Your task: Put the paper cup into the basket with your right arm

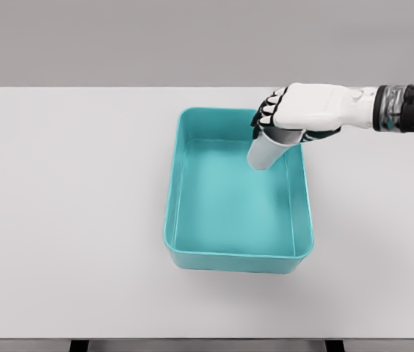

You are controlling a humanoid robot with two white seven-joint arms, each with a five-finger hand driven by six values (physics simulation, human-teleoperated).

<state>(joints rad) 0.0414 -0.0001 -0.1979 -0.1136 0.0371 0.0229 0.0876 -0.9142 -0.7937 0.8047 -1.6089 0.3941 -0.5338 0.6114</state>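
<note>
A head-camera view looks down on a plain white table (pixel 67 220) against a grey wall. Near the middle of the table sits a teal basket (pixel 192 253), a rectangular open tub with smooth walls and rounded corners. Its floor is bare, with nothing lying on it.

One white robot arm (pixel 405 106) enters from the right edge of the picture and reaches leftward over the basket's far right corner. Its right hand (pixel 302 110) is white with dark finger segments. The fingers (pixel 266 114) are curled around the upper part of a paper cup (pixel 267 152), gripping it near its rim.

The paper cup is white and tilted, its top tucked under the palm and its base pointing down and to the left, into the basket. It hangs inside the basket's outline, close to the far right corner, just beside the right wall. Whether its base touches the basket floor cannot be told from this angle.

No left arm appears in the view.
</note>
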